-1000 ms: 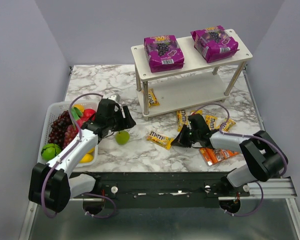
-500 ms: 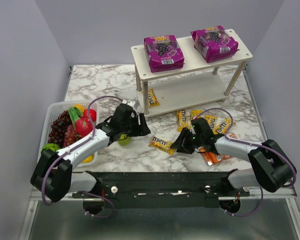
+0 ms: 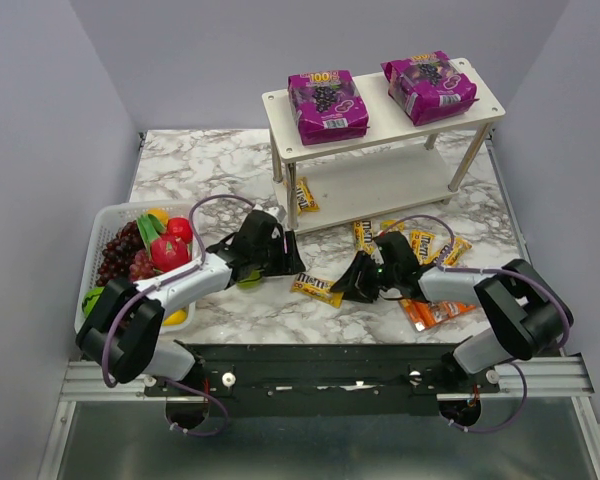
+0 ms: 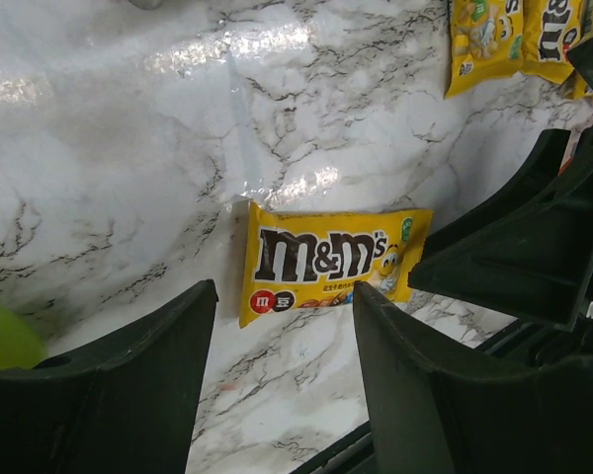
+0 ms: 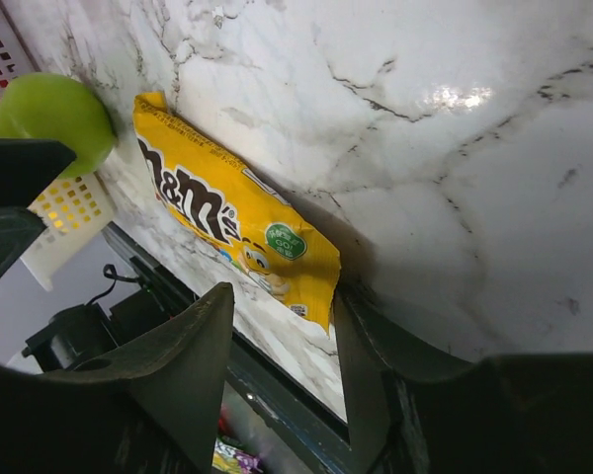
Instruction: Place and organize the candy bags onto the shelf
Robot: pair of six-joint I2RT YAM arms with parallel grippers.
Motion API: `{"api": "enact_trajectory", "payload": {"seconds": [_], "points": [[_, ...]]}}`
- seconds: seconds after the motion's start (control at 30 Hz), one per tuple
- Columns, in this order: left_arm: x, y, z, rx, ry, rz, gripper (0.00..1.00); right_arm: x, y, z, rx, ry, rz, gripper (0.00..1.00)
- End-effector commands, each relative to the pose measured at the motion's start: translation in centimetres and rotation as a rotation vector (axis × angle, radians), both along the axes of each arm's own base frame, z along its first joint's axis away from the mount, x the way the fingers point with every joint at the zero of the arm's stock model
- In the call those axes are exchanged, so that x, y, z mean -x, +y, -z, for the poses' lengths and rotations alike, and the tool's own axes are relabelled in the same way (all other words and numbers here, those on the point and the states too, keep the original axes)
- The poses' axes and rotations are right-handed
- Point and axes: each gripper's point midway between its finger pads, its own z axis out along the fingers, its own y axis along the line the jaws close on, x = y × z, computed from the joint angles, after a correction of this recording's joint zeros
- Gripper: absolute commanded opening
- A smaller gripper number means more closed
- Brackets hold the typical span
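Note:
Two purple candy bags (image 3: 327, 105) (image 3: 428, 87) lie on the top tier of the white shelf (image 3: 380, 180), and a yellow packet (image 3: 305, 195) sits on its lower tier. One yellow packet (image 3: 317, 288) (image 4: 326, 259) (image 5: 227, 209) lies on the marble between both grippers. My left gripper (image 3: 285, 264) (image 4: 285, 294) is open just short of its left side. My right gripper (image 3: 355, 283) (image 5: 282, 296) is open at its right end, one finger (image 5: 361, 341) against the packet's corner. Several more yellow packets (image 3: 420, 243) lie behind the right arm, and the orange pack lies under it.
A white fruit basket (image 3: 98, 228) with grapes and other fruit stands at the left. A green fruit (image 3: 248, 281) (image 5: 49, 114) lies on the marble under my left arm. The table's front rail (image 3: 360, 360) is close below the packet.
My left arm has swung right from the basket toward the lone yellow packet. My right gripper has stayed at the packet's other end. The packet has barely moved.

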Motion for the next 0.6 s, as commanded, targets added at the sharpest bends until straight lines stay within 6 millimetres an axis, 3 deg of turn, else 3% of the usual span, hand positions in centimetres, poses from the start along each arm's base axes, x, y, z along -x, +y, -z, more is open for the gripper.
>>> {"api": "enact_trajectory", "payload": {"seconds": [0.0,0.33,0.57], "points": [[-0.4,-0.9,0.3,-0.013,-0.018,0.026,0.64,1.6,-1.6,3.1,0.105,0.079,0.018,0.54],[0.5,-1.5,3.0,-0.076,0.065,0.058,0.57,2.1,-1.7,4.2,0.122,0.097,-0.003,0.51],[0.7,-0.9,4.1,-0.134,0.106,0.019,0.42,1.5,-1.2,4.1,0.100,0.088,0.010,0.47]]}}
